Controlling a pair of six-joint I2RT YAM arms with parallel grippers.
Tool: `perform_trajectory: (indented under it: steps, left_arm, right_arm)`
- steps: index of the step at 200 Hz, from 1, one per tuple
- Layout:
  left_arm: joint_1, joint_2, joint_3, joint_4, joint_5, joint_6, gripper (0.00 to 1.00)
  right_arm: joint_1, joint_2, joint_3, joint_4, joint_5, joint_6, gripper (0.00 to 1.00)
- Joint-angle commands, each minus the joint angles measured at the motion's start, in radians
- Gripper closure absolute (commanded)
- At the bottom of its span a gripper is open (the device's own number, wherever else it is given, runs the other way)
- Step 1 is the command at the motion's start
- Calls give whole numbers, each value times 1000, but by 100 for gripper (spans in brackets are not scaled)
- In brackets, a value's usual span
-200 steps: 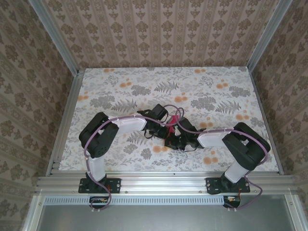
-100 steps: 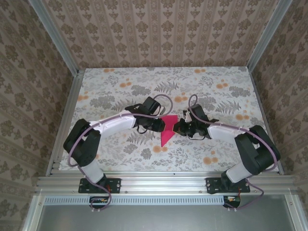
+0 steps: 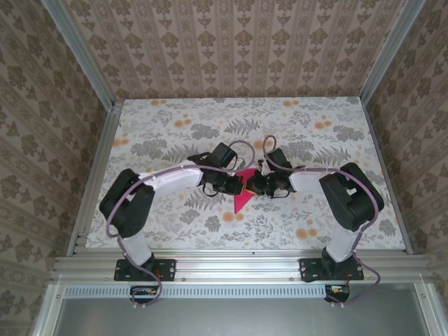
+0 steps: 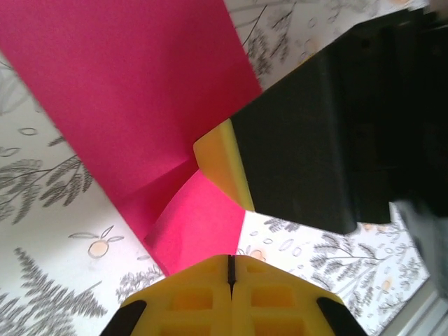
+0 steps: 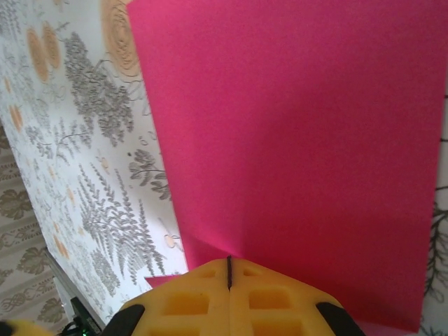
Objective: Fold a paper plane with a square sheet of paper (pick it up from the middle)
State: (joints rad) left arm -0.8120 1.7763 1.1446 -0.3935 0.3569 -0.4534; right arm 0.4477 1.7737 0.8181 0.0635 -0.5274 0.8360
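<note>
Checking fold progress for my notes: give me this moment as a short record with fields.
paper: square sheet of paper, magenta, creased, one point toward the near edge
left gripper: shut on a folded flap of the sheet
right gripper: shut, its tips over the sheet at the fold
position: both grippers meet tip to tip over the middle of the floral table
plane: not yet a finished dart

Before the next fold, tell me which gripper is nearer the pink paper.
Neither: the left gripper is shut on the pink paper from its left side, the right gripper is shut over it from its right.
</note>
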Motion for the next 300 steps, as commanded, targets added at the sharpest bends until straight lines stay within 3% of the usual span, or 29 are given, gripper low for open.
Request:
perform_trajectory:
  steps: [1,44,118,164,208,236,300]
  left_arm:
    - [-7,62,49,-23,-8,-7,100]
    - [1,134,66,-41,-80,-5,100]
    - [0,159,-4,-18,-87,-2,100]
    - [1,160,-6,-34,-87,11,100]
    - [1,159,-7,-46,-87,19,100]
    - [-1,161,-9,-53,-94,23,100]
    - [-1,161,-20,-58,-100,28,100]
  right_arm:
    - [-4,31,19,-8,-3,-21,95]
    - [-10,42,14,-17,-12,-35,95]
    - [-13,-142,-63,-14,-60,-8,94]
    - [-13,-84,-84,-5,-1,-14,95]
    - [-17,-23,-94,97,-53,25,96]
    - [-32,1,-84,3,20,-27,96]
    - [-77,-34,-86,13,-15,-35,96]
